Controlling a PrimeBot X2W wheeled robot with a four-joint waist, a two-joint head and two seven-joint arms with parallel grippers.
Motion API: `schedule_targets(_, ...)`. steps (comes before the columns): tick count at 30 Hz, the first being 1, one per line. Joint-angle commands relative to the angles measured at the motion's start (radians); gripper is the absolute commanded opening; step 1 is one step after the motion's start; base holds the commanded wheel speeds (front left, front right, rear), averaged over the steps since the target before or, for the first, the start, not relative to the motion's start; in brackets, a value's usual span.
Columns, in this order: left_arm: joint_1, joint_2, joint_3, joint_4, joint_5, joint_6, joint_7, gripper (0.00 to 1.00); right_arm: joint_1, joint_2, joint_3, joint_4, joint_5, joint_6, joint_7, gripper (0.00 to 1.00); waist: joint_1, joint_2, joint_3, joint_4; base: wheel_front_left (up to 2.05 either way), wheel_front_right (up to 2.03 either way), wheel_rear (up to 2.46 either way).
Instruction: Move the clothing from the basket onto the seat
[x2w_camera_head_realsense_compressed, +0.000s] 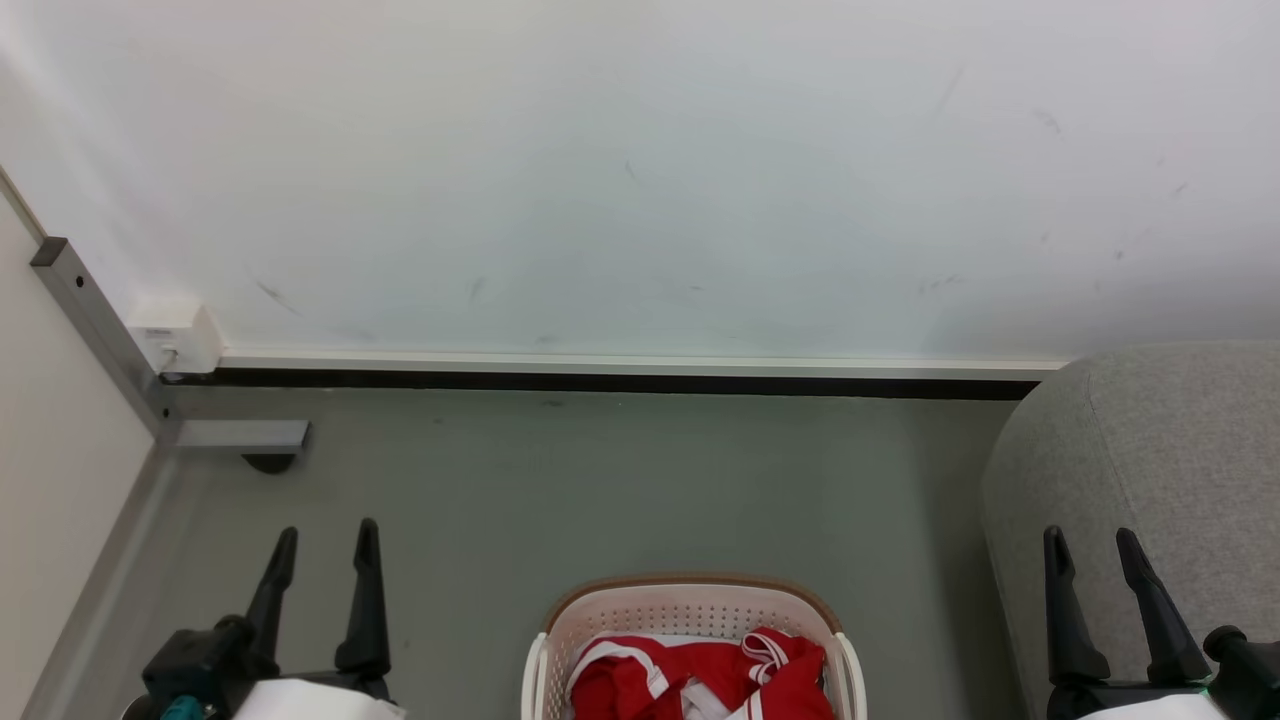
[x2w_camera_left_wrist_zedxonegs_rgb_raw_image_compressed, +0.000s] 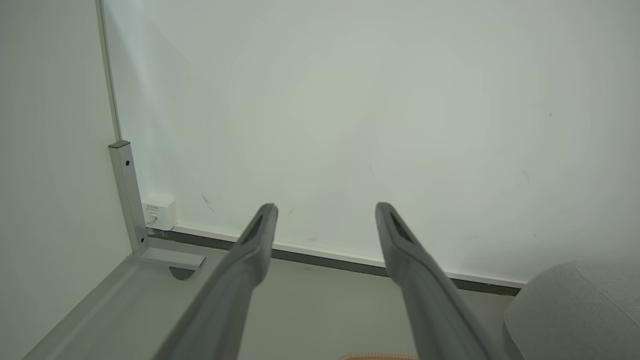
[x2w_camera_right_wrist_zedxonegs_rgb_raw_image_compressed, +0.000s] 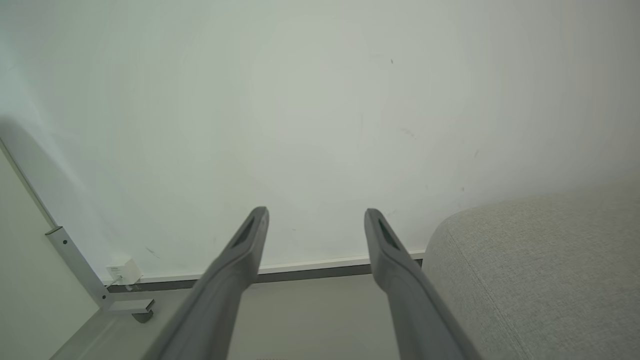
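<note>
The clothing (x2w_camera_head_realsense_compressed: 700, 675) is lying bunched inside the basket (x2w_camera_head_realsense_compressed: 690, 600), its red folds and white trim showing just below the far rim. The task is therefore sitting at its very start: nothing is being lifted and nothing is resting on the seat (x2w_camera_head_realsense_compressed: 1150, 450). The basket's near part is running off the bottom edge of the head view, so how the garment is piled lower down is hard to judge. The left gripper (x2w_camera_head_realsense_compressed: 328, 530) is hanging to the basket's left and the right gripper (x2w_camera_head_realsense_compressed: 1090, 536) to its right, both with fingers spread and carrying nothing, both apart from the fabric. The whole job is remaining: reaching in, pinching the cloth, lifting it over the brown rim and carrying it rightward. The seat's rounded corner is standing just beside the right gripper, tightening the room there. The grey floor (x2w_camera_head_realsense_compressed: 600, 480) beyond the basket is lying open up to the wall (x2w_camera_head_realsense_compressed: 640, 180), and a metal post (x2w_camera_head_realsense_compressed: 90, 320) is bounding the far left.
</note>
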Motion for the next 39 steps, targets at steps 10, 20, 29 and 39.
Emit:
schedule_targets(10, 0.006, -0.005, 0.004, 0.000, 0.090, -0.017, -0.024, 1.00, -0.002, 0.007, 0.005, 0.027, -0.082, -0.002, -0.016, 1.00, 0.0000, 0.0000, -0.004, 0.004, 0.00, 0.00, 0.00)
schedule_targets(20, 0.011, -0.009, 0.007, 0.001, 0.165, -0.025, -0.042, 1.00, -0.009, 0.015, 0.011, 0.045, -0.148, -0.002, -0.026, 1.00, 0.0000, 0.0000, -0.008, 0.001, 0.00, 0.00, 0.00)
schedule_targets(29, 0.006, -0.013, 0.014, 0.009, 0.175, -0.031, -0.043, 1.00, -0.012, 0.015, 0.015, 0.046, -0.150, -0.002, -0.027, 1.00, 0.0000, 0.0000, -0.009, 0.000, 0.00, 0.00, 0.00)
schedule_targets(39, 0.003, -0.015, 0.021, 0.014, 0.160, -0.037, -0.043, 1.00, -0.010, 0.015, 0.011, 0.047, -0.138, -0.002, -0.027, 1.00, 0.0000, 0.0000, -0.010, 0.001, 0.00, 0.00, 0.00)
